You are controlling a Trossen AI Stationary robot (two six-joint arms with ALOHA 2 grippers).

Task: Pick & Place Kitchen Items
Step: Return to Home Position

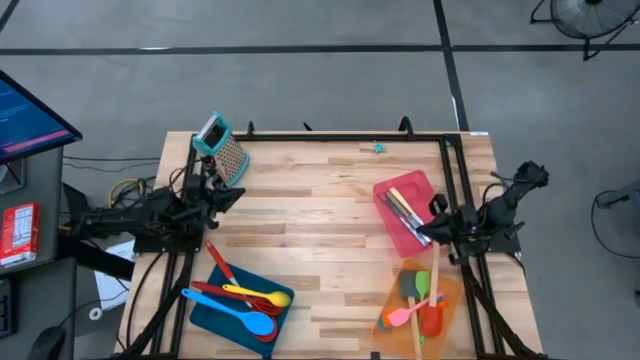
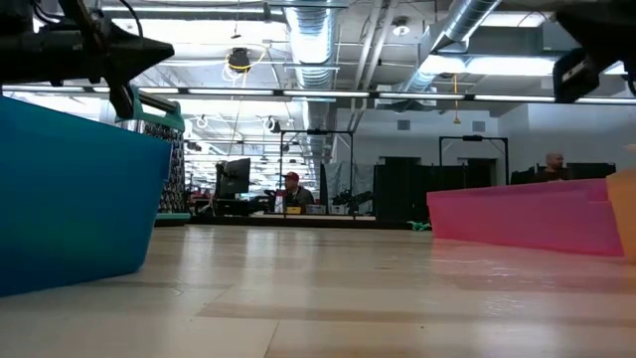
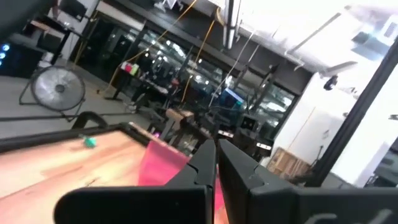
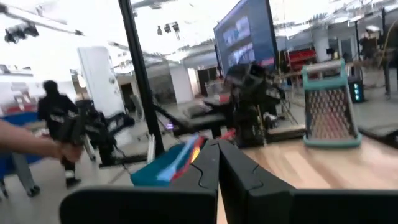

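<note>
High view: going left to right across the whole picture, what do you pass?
Monitor → box grater → red tray → floor fan. The blue tray shares the grater's span and the orange tray shares the red tray's, so both are left out.

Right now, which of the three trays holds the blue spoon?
The blue tray, alone by the left arm; the red tray and orange tray sit by the right arm.
</note>
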